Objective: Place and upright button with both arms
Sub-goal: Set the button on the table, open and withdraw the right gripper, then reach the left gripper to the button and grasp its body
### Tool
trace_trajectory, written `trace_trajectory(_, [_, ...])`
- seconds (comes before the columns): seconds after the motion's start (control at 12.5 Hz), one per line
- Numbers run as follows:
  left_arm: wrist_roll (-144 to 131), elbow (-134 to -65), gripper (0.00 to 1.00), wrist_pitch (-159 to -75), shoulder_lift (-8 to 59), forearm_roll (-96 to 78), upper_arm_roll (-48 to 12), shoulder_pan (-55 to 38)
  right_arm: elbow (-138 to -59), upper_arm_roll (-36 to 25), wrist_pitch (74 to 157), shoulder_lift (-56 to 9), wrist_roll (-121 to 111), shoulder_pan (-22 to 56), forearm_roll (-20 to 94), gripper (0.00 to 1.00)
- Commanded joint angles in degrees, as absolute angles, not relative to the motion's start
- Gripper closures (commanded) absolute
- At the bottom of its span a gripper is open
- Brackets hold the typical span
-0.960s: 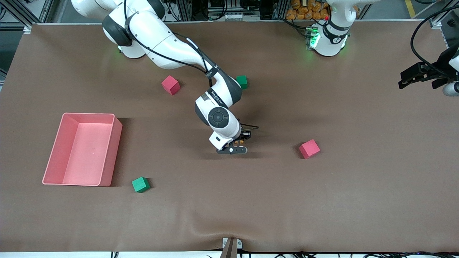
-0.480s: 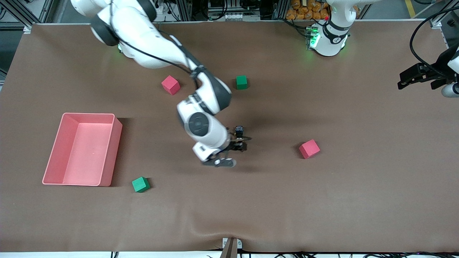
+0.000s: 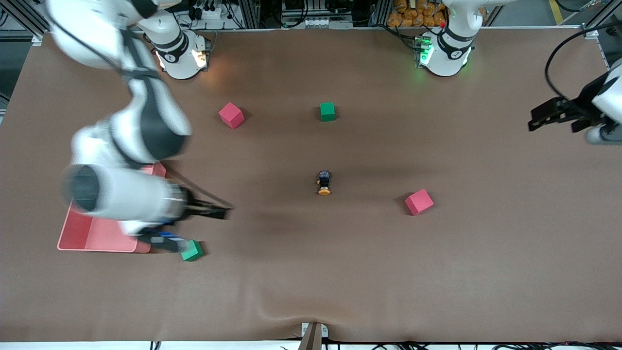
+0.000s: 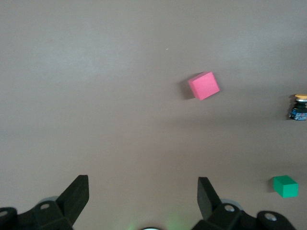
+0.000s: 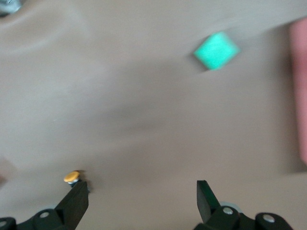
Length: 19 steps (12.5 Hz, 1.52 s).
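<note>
Orange-capped and black-bodied, the button (image 3: 324,182) lies on its side on the brown table (image 3: 340,272) near the middle, cap pointing toward the front camera, free of both grippers. The right gripper (image 3: 214,211) hangs with its fingers spread and empty over the table beside the pink bin (image 3: 77,233), well apart from the button, which sits at about 3 o'clock from it in the front view. The left gripper (image 3: 551,114) is up over the left arm's end of the table, fingers spread wide with nothing between them; the button lies at roughly 8 o'clock from it. A pink cube (image 3: 419,201) rests between the button and that end. A green cube (image 3: 193,251) sits just beside the bin's corner nearest the front camera. No writing is legible anywhere.
</note>
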<state>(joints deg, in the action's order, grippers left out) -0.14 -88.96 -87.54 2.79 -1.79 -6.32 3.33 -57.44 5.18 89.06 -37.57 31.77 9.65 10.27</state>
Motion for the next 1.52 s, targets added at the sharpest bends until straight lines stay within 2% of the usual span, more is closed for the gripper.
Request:
trace_trajectory(0.0, [-0.8, -88.1, 0.00, -90.8, 8.1, -3.6, -7.4, 0.2, -59.5, 6.9, 83.7, -31.8, 30.9, 3.0, 9.0, 0.00])
trace_trajectory(0.24, [-6.2, -87.9, 0.00, -93.9, 13.6, -11.1, -7.5, -4.9, -60.0, 6.7, 83.4, -24.4, 26.0, -1.5, 7.1, 0.00])
trace_trajectory(0.4, [-13.3, -87.9, 0.00, -97.5, 18.4, -10.9, -7.5, -12.8, -64.0, 4.8, 82.5, -18.7, 25.4, -1.1, 2.0, 0.00])
trace_trajectory(0.8, [-27.6, -85.4, 0.00, -112.7, 32.0, -11.6, -7.6, -25.0, -92.9, -1.8, 90.9, 5.1, 17.4, 0.1, 1.4, 0.00])
trace_trajectory(0.88, [-28.0, -83.6, 0.00, -113.7, 35.0, -12.2, -7.5, -26.8, -94.8, -3.3, 91.1, 6.8, 16.8, 0.1, 1.4, 0.00])
trace_trajectory(1.12, [-28.2, -79.8, 0.00, -117.0, 42.4, -12.5, -7.6, -29.4, -94.1, -4.4, 91.1, 6.1, 14.3, 0.1, 1.2, 0.00])
trace_trajectory(1.44, [-25.6, -73.0, 0.00, -118.8, 51.2, -14.2, -8.4, -31.0, -85.4, -4.2, 86.1, 1.6, 14.2, 0.3, 0.0, 0.00])
